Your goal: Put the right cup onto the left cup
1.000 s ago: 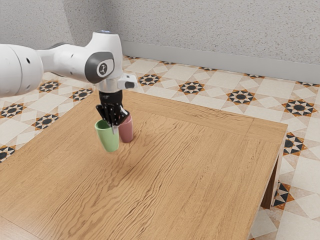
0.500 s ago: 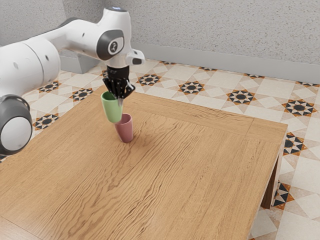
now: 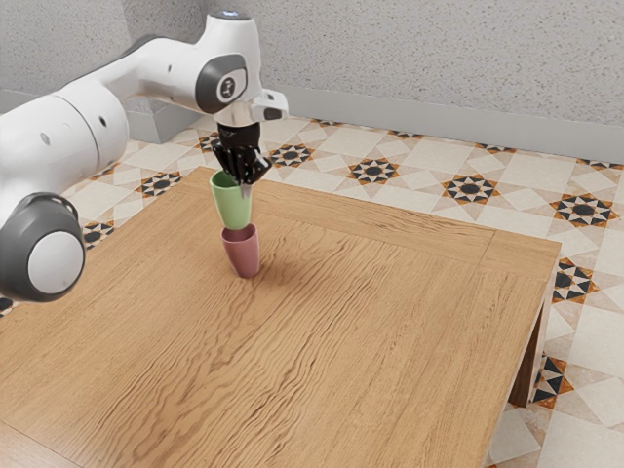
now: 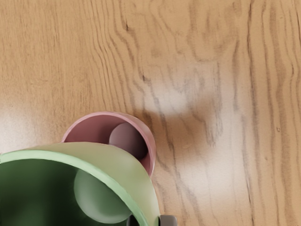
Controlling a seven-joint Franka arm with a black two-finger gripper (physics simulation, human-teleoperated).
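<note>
Above table (image 3: 390,312) and tiled floor (image 3: 419,175), our end effector (image 3: 243,186), gripping the green cup (image 3: 231,206), has shifted further over the pink cup (image 3: 244,255).

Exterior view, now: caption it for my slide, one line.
The hand holds the green cup by its rim, higher than the pink cup standing on the table.

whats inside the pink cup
I see bare inner wall and part of the floor of the pink cup, with nothing lying there. The green cup hides the rest in the wrist view, so I can't tell about that part.
</note>
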